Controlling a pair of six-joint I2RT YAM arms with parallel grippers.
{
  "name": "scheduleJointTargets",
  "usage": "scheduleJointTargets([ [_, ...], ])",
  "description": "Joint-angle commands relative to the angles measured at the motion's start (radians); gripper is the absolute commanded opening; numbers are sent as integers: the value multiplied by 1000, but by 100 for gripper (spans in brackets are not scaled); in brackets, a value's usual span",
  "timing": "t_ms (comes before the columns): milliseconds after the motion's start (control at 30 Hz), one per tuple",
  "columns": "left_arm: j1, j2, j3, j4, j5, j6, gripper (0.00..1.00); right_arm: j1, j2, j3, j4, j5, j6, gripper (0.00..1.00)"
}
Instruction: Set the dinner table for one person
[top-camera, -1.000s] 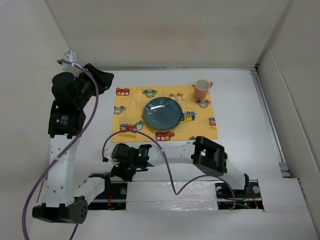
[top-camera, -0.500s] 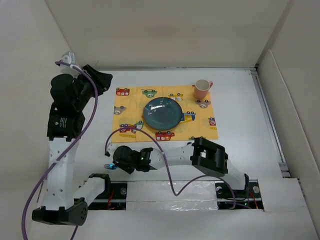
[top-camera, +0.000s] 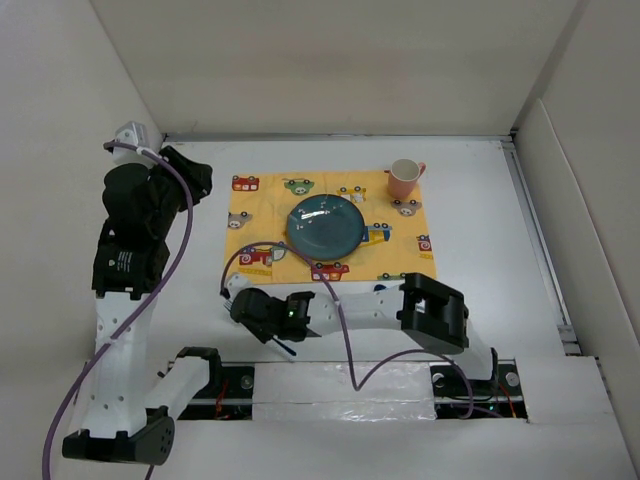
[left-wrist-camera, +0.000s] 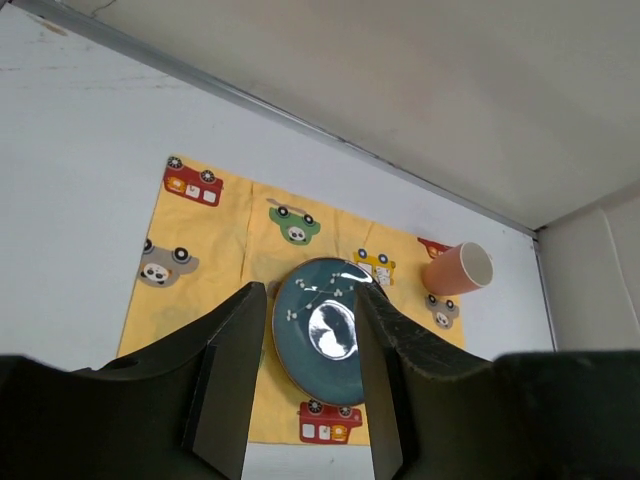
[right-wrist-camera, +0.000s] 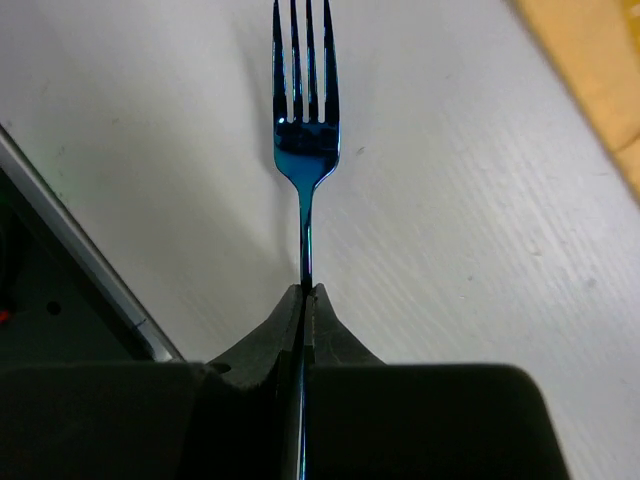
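On the white dinner table (top-camera: 480, 230) lies a yellow cartoon-print placemat (top-camera: 255, 215). A teal plate (top-camera: 326, 225) sits at its middle and a pink cup (top-camera: 404, 177) at its far right corner. My right gripper (right-wrist-camera: 309, 290) is shut on the thin handle of a shiny blue fork (right-wrist-camera: 305, 150), whose tines point away over bare table near the front edge. In the top view that gripper (top-camera: 250, 305) sits just in front of the placemat's near left corner. My left gripper (left-wrist-camera: 310, 295) is open, held high at the left, looking down on the plate (left-wrist-camera: 330, 330) and cup (left-wrist-camera: 457, 268).
White panels wall the table on the far, left and right sides. The arms' base rail (top-camera: 340, 385) runs along the near edge, and its dark edge (right-wrist-camera: 70, 260) shows left of the fork. A placemat corner (right-wrist-camera: 600, 80) lies to the fork's right.
My right gripper has closed on the fork's handle and shifted slightly forward, toward the placemat. The left arm has drawn back a little; its jaws stay open.
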Motion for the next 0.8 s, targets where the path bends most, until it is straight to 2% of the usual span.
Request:
scheduleJointTargets([
  [0,-15,-23,0,6,-87,20,38,-56,-90,105,-41,25,76,0],
  [233,-56,-24,-54,18,-165,-51,31,-210,53,375,-191,112,263,0],
  [367,-91,-47,-132,17,-110,-86,27,-311,169,600,-262,144,392,0],
  [400,-104,-52,-156,6,-117,-84,16,-326,213,634,-264,138,419,0],
  [467,-142,-67,-181,-14,-161,-86,3,-348,263,704,-282,144,453,0],
  [500,-153,-70,-192,-22,-175,-92,0,-366,289,778,-303,147,482,0],
  [600,-182,-75,-216,-33,-192,-104,0,-391,369,863,-339,164,550,0],
  [767,-203,-76,-232,-34,-208,-103,0,-414,419,869,-273,138,581,0],
])
